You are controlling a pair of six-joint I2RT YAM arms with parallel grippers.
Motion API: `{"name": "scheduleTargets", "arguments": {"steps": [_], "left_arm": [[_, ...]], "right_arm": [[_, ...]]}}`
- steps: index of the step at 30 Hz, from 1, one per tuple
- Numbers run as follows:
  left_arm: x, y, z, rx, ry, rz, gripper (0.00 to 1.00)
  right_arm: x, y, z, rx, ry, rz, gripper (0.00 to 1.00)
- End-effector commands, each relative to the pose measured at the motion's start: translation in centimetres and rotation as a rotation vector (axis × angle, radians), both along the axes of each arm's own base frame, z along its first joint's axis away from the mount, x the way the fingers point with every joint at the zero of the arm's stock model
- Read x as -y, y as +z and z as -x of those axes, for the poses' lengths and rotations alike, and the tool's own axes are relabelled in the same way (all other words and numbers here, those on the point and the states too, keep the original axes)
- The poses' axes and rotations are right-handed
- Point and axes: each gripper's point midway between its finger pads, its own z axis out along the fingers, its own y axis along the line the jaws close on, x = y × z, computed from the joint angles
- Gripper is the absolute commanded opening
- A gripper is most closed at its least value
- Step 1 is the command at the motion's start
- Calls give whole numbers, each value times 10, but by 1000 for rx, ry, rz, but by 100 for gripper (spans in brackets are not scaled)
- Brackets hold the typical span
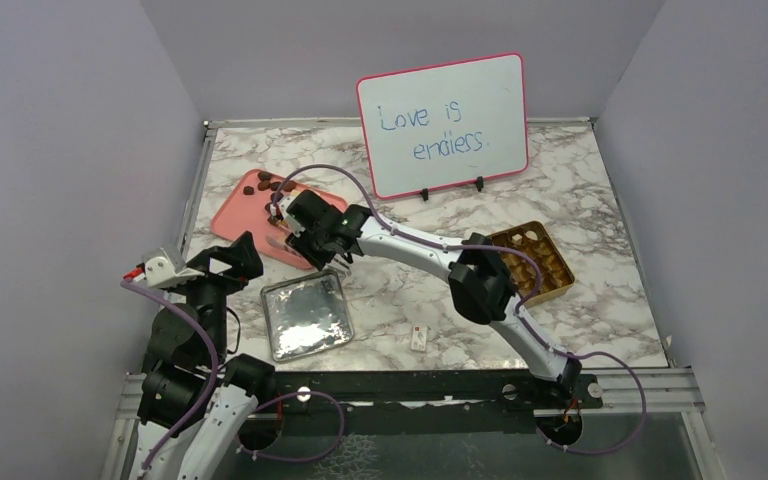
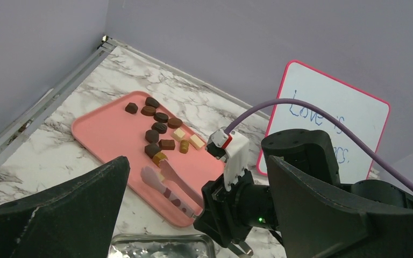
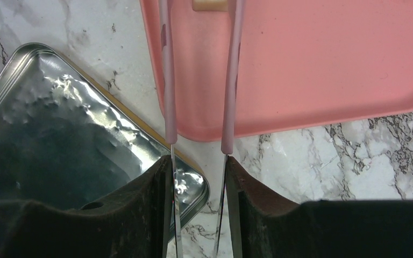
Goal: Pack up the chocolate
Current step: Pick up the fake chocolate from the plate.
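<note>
The chocolate (image 2: 158, 129) lies in a loose cluster on the pink tray (image 2: 105, 137), left of centre in my left wrist view. Most pieces are dark, with a few tan or orange ones at the cluster's lower right.

The tongs (image 2: 166, 183) point at the cluster from the lower right, their long axis running up and left across the tray. Their tips sit just beside the nearest orange-brown piece, and I can't tell whether they touch it. The right tool (image 3: 198, 183) pinches the tongs by their metal handles, and the two pink arms stand apart. In the right wrist view a tan piece shows between them at the top edge, where the tips run out of frame.

So the right arm is the nearer one. I judge the next move to be a short push along that axis, then a squeeze. The left tool (image 1: 228, 260) hangs spread wide at the tray's near corner, holding nothing.

Further out, a silver lid (image 1: 305, 317) sits just beside the tray. The gold box (image 1: 535, 262) is well apart at the right of the overhead view, across the marble tabletop (image 1: 600, 300). A whiteboard (image 1: 443, 125) stands at the back.
</note>
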Motion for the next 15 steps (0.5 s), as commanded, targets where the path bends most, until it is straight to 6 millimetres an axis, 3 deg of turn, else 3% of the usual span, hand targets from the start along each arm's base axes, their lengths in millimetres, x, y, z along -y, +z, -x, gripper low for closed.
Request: {"name": "scheduleTargets", "arguments": {"steps": [1, 15], "left_arm": [[-6, 10, 7, 33, 23, 20, 99], [-7, 9, 7, 33, 26, 21, 99]], "right_arm": [[1, -9, -1, 11, 6, 56, 43], [3, -10, 0, 3, 6, 63, 39]]}}
